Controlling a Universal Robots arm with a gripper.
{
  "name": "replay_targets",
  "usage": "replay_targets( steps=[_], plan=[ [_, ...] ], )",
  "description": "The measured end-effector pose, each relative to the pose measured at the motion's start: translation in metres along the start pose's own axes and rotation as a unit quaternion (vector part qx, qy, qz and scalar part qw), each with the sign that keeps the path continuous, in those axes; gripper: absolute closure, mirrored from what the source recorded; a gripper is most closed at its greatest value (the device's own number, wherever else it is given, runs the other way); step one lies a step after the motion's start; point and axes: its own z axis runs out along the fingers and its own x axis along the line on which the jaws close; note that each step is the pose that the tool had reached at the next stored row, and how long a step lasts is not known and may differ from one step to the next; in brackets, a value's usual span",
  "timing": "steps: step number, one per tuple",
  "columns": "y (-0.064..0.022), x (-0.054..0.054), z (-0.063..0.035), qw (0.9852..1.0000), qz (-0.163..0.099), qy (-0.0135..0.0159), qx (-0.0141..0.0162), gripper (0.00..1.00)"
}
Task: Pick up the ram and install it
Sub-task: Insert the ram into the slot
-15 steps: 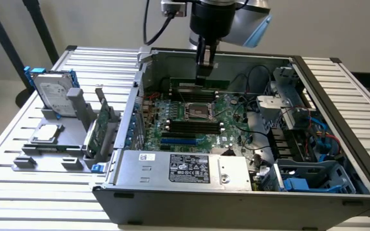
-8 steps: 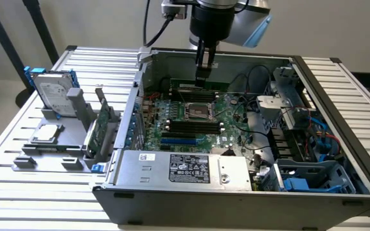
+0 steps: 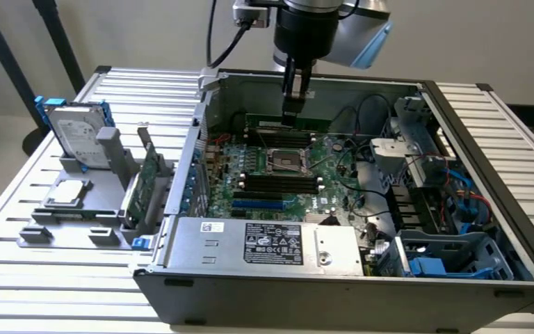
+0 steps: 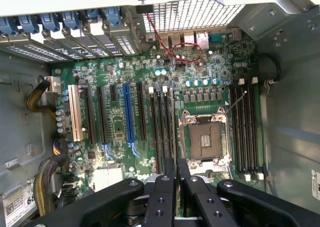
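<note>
Gripping: gripper (image 4: pixel 176 163) clenched on ram (image 3: pixel 316 120), black fingers (image 4: pixel 162 197) pressed near together.
Ram: thin green stick, level, at far memory slots (image 3: pixel 269 129) beside socket (image 3: pixel 284 158).
Progress: pick-up done; seating seemingly unfinished, latching not discernible.
Motherboard (image 4: pixel 120 127): green, densely studded, long black plastic slots.
Case (image 4: pixel 285 112): grey sheet metal, perforated rear wall, open top.

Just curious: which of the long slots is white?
The white slot at the row's end, nearest the yellow cables; the other slots are black or blue.
</note>
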Motion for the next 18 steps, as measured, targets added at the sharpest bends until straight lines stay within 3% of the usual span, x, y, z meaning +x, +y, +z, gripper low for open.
replay_targets(
  steps=[3,4,5,10,18],
  plan=[
    [0.0000,0.000,0.0004,1.0000,0.000,-0.0001,0.0008,0.86],
    [0.0006,0.000,0.0016,1.0000,0.000,-0.0004,0.0038,0.86],
    [0.0007,0.001,0.0032,1.0000,0.000,-0.0005,0.0049,0.86],
    [-0.0008,0.010,0.0122,1.0000,0.000,-0.0010,0.0049,0.86],
    [-0.0009,0.011,0.0267,1.0000,-0.008,-0.0007,0.0048,0.86]
  ],
)
